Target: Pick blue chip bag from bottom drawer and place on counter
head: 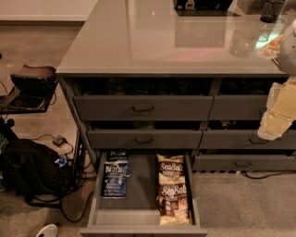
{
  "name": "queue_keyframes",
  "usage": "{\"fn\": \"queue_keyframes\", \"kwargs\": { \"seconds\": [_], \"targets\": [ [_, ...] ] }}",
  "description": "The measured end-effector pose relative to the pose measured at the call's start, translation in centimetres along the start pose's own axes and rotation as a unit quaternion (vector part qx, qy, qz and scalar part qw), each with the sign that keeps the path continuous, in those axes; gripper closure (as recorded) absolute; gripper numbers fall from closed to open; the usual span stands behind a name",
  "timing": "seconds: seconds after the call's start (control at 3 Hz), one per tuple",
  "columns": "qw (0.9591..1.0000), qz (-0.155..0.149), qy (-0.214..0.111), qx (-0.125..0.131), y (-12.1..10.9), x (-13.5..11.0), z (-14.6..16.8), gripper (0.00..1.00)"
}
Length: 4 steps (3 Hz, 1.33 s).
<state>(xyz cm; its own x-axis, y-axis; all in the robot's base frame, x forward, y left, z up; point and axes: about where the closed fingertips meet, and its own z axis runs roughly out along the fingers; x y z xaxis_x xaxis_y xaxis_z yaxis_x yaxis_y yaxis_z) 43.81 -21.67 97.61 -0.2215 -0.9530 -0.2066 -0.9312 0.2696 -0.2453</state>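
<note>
The bottom drawer (pixel 143 190) is pulled open at the foot of the grey cabinet. A dark-blue chip bag (pixel 114 180) with white lettering lies flat at its left side. What looks like a second blue bag (pixel 119 154) peeks out just behind it, under the drawer above. Two tan-brown "Sea Salt" bags (pixel 171 169) (pixel 174 203) lie along the drawer's right side. The glossy grey-green counter (pixel 162 41) spans the top of the cabinet. My gripper (pixel 276 121), pale and cream-coloured, hangs at the right edge in front of the upper drawers, far from the blue bag and above drawer level.
Closed grey drawers with dark bar handles (pixel 143 109) stack above the open one. Objects stand at the counter's far right (pixel 270 11). A black bag (pixel 27 171), cables and a stand (pixel 32 81) crowd the floor to the left. Carpet lies to the right of the drawer.
</note>
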Motion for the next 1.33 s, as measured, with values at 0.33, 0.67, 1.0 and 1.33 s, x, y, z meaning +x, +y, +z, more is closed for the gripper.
{"fn": "queue_keyframes", "kwargs": {
  "seconds": [0.33,0.67,1.0,1.33],
  "targets": [
    [1.0,0.0,0.0,0.0,0.0,0.0,0.0,0.0],
    [0.9999,0.001,-0.006,0.008,0.1,-0.1,1.4,0.0],
    [0.9995,0.013,-0.029,0.004,1.1,0.9,6.3,0.0],
    [0.9984,0.016,-0.053,-0.01,2.7,2.4,13.6,0.0]
  ]
}}
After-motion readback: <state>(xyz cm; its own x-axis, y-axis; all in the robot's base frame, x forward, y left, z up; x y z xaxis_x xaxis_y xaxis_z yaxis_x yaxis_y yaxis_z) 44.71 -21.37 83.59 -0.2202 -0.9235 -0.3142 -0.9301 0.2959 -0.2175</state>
